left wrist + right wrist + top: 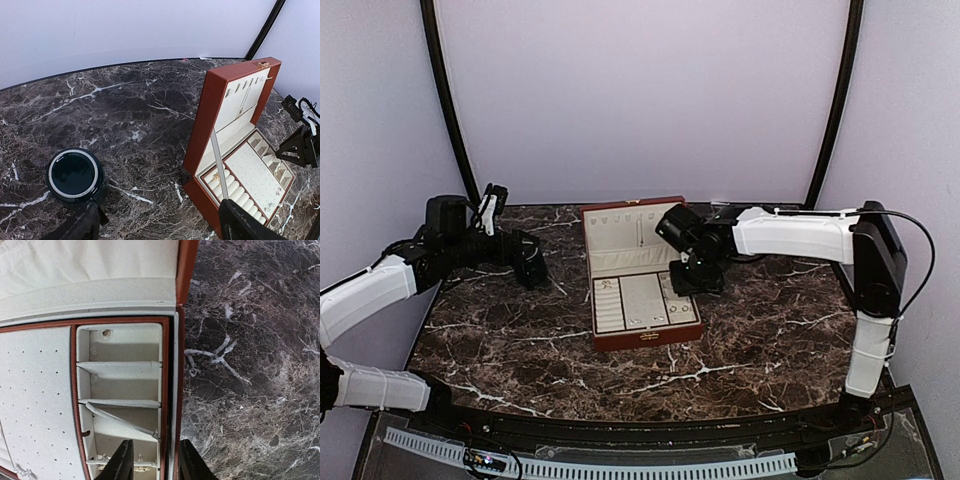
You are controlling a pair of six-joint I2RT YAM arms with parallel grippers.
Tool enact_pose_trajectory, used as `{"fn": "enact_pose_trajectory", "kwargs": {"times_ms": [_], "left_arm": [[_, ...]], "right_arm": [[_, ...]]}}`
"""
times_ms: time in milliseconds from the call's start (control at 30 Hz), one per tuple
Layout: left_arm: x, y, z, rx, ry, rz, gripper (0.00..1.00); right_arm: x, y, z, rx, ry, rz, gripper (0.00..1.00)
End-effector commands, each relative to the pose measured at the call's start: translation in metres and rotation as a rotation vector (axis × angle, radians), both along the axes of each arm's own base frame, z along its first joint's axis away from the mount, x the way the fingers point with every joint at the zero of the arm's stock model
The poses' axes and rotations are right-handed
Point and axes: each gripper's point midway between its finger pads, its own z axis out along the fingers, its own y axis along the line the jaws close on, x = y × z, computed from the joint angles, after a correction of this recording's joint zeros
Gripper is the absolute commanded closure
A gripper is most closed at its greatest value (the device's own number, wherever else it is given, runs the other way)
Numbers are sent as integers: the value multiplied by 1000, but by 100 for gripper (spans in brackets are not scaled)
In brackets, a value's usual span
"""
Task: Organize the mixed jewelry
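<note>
The red-brown wooden box (640, 338) stands open mid-table, with its cream tray (35, 405) inside. Small gold pieces of the mixed jewelry (139, 469) lie in the near side compartment, a pale stud (106, 333) in the far one, and a gold ring (216, 176) sits in the ring rolls. My right gripper (157, 467) is open above the box's right wall, one finger over the compartments and one outside; it also shows in the top view (695, 278). My left gripper (160, 231) is open wide and empty, left of the box. The dark green cup (75, 175) stands by its left finger (80, 225).
The box lid (240, 100) stands upright with hooks and a pouch. One compartment divider (120, 420) is bent askew. The dark marble table (770, 330) ends at curved black frame poles (450, 110) and a pale backdrop.
</note>
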Motion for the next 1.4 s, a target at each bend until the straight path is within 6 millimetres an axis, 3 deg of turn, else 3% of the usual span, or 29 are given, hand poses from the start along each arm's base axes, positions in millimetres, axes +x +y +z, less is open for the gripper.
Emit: {"fn": "enact_pose_trajectory", "kwargs": {"times_ms": [0, 233, 300, 333, 400, 433, 600, 800, 867, 1100, 1367], "left_arm": [[0, 1, 1, -10, -12, 7, 15], [2, -10, 12, -131, 21, -1, 12], [5, -17, 24, -190, 27, -19, 12], [8, -21, 32, -225, 28, -29, 12], [13, -31, 51, -285, 21, -62, 12], [16, -36, 58, -312, 22, -80, 12], [33, -66, 86, -426, 73, -202, 12], [57, -93, 83, -458, 144, -284, 12], [64, -100, 78, -457, 159, -293, 12], [89, -123, 64, -428, 177, -310, 12], [100, -141, 43, -419, 223, -352, 13]], "right_arm": [[11, -7, 40, 28, -113, -26, 63], [14, -19, 86, 104, -219, 57, 36], [18, -22, 101, 152, -248, 78, 30], [21, -22, 109, 182, -261, 93, 20], [29, -23, 119, 230, -282, 119, 11], [32, -25, 137, 267, -320, 138, 8], [58, -25, 169, 371, -368, 194, 5], [84, -12, 202, 563, -399, 299, 2], [95, -10, 208, 583, -417, 304, 2], [135, 9, 196, 600, -383, 355, 2], [147, 38, 183, 678, -321, 466, 5]]}}
